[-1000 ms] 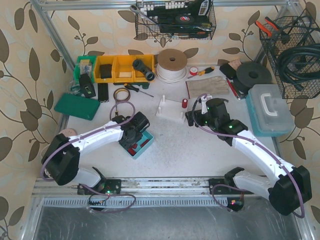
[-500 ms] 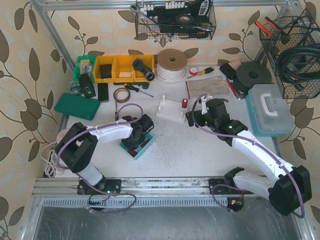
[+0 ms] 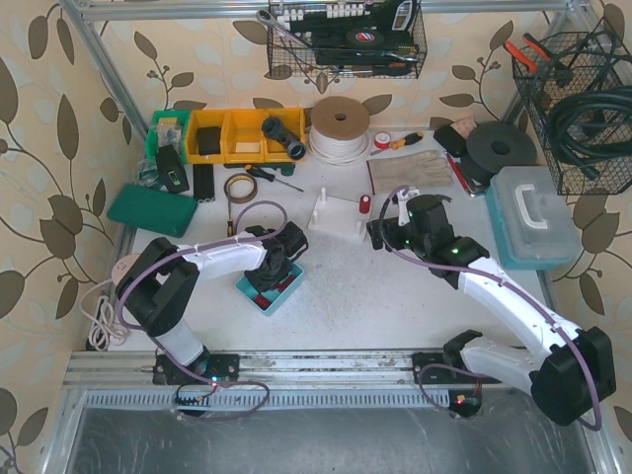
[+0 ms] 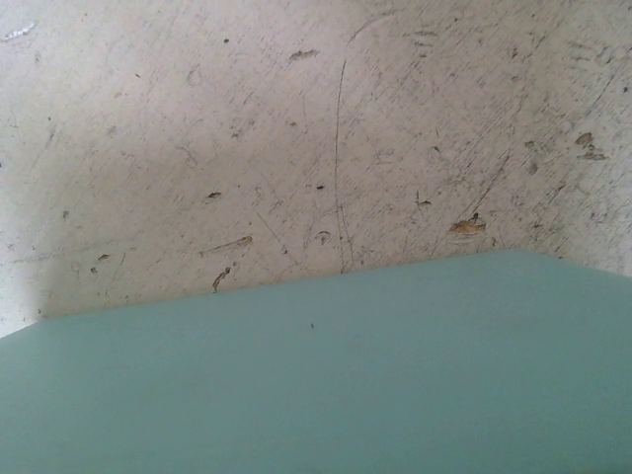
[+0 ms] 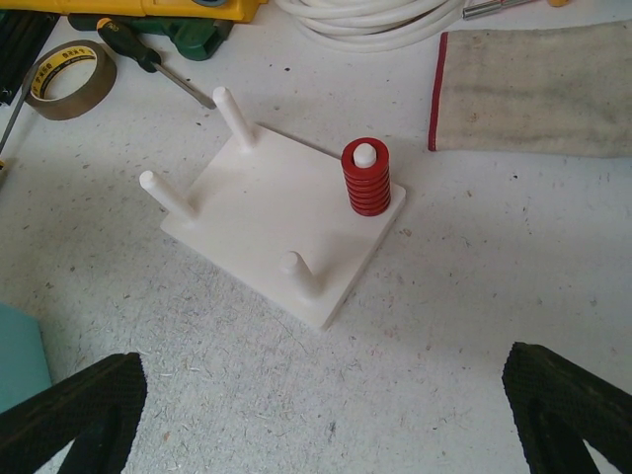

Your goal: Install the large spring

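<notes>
Left gripper (image 3: 269,281) shifted, seemingly low over teal tray (image 3: 286,298), opening unreadable; right gripper (image 5: 318,383) wide.

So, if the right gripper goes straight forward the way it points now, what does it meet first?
Most likely the white peg board, at its near corner peg, before the red spring on a farther peg. Nothing else shows ahead of the open right gripper, though depth is unclear.
</notes>
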